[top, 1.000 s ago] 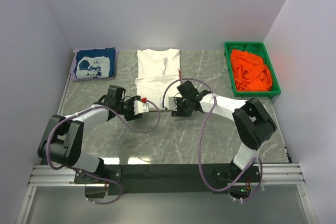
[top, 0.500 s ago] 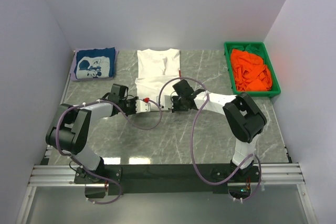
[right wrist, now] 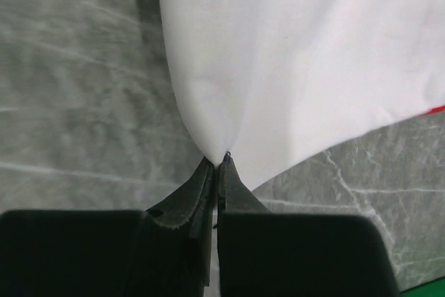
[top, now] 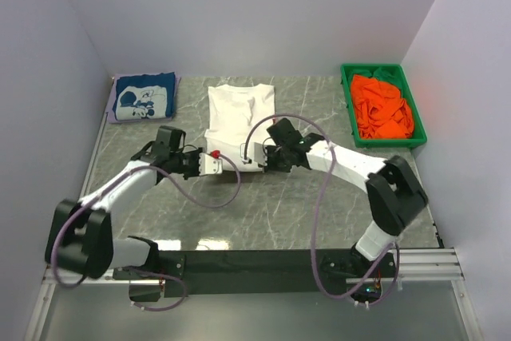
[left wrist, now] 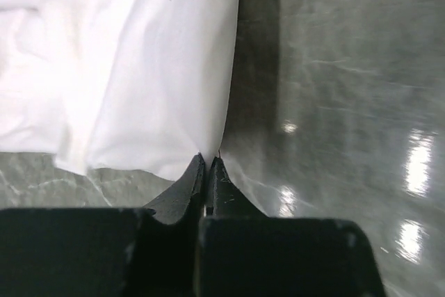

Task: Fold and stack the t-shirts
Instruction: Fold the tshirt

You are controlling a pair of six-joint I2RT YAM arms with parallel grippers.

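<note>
Reaching inward from both sides, the two arms meet at the near edge of the white t-shirt (top: 239, 113), which is lifted while the rest lies in the middle of the marble surface (top: 279, 213). The left arm (top: 120, 185) stretches low from its base, with the elbow out to the left and the wrist turned right. Its left claw (top: 217, 166) is clenched on the shirt's near left corner. In the left wrist view the fingertips of that claw (left wrist: 206, 166) are pressed together with a point of white cloth (left wrist: 139, 67) pinched between them. The right arm (top: 351, 161) bends sharply at its elbow near the right side and runs leftward along the surface. Its right claw (top: 257, 162) grasps the near right corner. The right wrist view shows that claw (right wrist: 221, 163) nipping the cloth (right wrist: 299, 53) to a peak. A folded navy t-shirt (top: 144, 96) sits at the far left corner. Crumpled orange t-shirts (top: 383, 108) fill the green bin (top: 348, 113) at the far right.
</note>
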